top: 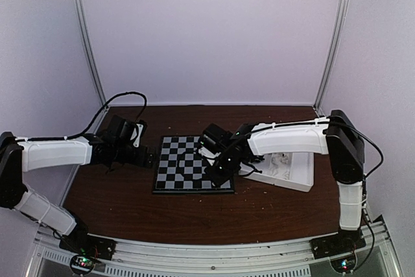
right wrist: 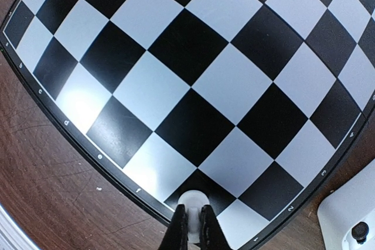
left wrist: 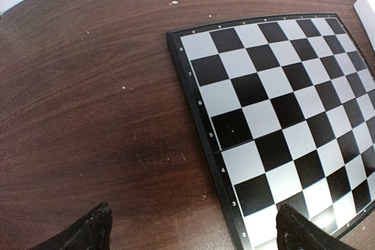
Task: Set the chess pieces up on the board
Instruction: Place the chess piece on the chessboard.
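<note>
Pinching a white chess piece (right wrist: 192, 196) by its rounded, glossy plastic top, the right gripper (right wrist: 192, 218) is hanging over the near right corner of the board (top: 185, 160), its two dark fingers drawn narrow around the piece. The piece is sitting over a black square in the outermost row; whether its foot is touching the square cannot be told.

The board is lying flat near the middle of the table (top: 130, 205), whose dark brown top is showing fine wood grain and scattered pale specks. Smooth black and pale grey-white squares are catching the light, and a thin black rim is carrying small white numerals, with 7 down to 2 reading clearly along the left edge.

Just beside the board's right edge a white tray (top: 295, 174) with rounded corners is resting; a small dark rounded thing (right wrist: 358, 229) is lying in its nearest compartment, too small to name.

Off the board's left edge the left gripper (top: 150, 159) is hovering with jaws spread wide and nothing between its rough black fingertips (left wrist: 94, 229).
</note>
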Available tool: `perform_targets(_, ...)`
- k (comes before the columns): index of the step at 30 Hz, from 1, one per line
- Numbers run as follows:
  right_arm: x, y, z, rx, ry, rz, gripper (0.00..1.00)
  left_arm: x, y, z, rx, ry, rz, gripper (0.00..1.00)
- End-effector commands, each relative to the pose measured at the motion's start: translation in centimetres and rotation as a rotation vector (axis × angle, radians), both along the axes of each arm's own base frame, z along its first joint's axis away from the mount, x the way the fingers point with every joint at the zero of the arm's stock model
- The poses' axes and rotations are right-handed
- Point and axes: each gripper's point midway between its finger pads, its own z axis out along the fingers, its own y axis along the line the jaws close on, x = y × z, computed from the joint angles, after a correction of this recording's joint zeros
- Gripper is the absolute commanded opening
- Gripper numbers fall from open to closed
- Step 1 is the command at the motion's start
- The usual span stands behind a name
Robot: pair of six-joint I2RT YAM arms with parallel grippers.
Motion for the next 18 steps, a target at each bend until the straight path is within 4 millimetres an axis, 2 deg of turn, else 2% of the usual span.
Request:
perform_targets(1,0.1,0.1,0.0,-0.003,-0.021,-0.003,0.11,0.8,-0.6,1.0,-0.029,-0.026,-0.007,0.98)
perform_targets(6,0.2,0.1,0.5,0.004,-0.032,-0.004,0.21,0.8,-0.7,1.2,-0.037,-0.029,-0.013,0.98)
perform_targets(13,0.5,-0.3,1.7,0.011,-0.065,-0.021,0.23,0.7,-0.8,1.4,-0.041,-0.031,-0.019,0.98)
perform_targets(18,0.9,-0.5,4.1,0.089,-0.134,-0.045,0.41,0.8,-0.8,1.7,-0.044,-0.040,-0.013,0.98)
